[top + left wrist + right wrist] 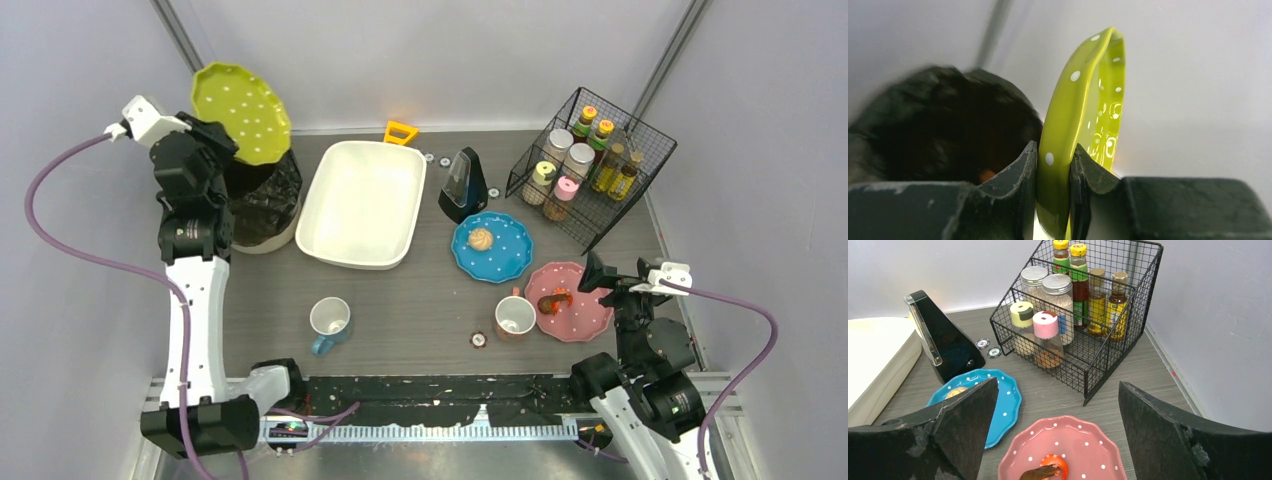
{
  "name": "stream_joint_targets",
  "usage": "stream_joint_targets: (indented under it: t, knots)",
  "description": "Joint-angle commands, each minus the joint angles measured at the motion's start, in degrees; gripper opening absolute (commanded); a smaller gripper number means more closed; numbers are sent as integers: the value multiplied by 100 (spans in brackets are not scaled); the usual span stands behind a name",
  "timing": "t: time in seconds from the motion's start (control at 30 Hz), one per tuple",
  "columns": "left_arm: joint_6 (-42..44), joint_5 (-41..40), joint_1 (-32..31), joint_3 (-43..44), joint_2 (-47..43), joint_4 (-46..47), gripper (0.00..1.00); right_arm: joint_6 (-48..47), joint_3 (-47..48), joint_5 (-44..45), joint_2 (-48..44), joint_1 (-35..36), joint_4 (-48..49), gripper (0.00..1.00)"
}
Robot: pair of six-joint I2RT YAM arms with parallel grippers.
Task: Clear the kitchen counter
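Left gripper (1054,150) clenched on the rim of a green dotted plate (240,110); the plate stands on edge, lifted off the kitchen counter (420,310) and held over a black-lined bin (262,205) at the far left corner. Right gripper (1057,385) released, jaws spread wide, hanging above the near right part of the counter, nothing between the fingers.

The counter is the dark wood-grain top running from the arm bases out to the far wall.
- Below the right gripper: pink dotted plate (570,300) with a red scrap of food (553,299) on it.
- Just left of it, touching or nearly so: pink mug (515,316), upright.
- Farther out: blue dotted plate (492,247) carrying a small bun (481,238).
- Near centre-left: blue-handled mug (329,320), upright, well apart from the rest.
- Far centre: white tub (362,203), a yellow handle (401,131) showing behind it.
- Right of the tub: black wedge-shaped box (463,185).
- Far right corner: wire rack (590,225) holding jars and bottles.
- Small round disc (479,340) near the pink mug.
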Motion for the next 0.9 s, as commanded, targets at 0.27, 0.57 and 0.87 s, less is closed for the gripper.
stream_joint_targets:
  t: [0.27,0.57,0.87]
  knots:
    - [-2372,-462,-1888,-1030,57,1221,0,16,8,30,-1064,48,264,95]
    - [-2640,-1204,-2569,-1287,1215,1547,0,-28,-31,85,-1073,51,262,95]
    - [-2591,-1515,-2826,-637,2500,1456,1,-70,-68,101,-1073,45,280,95]
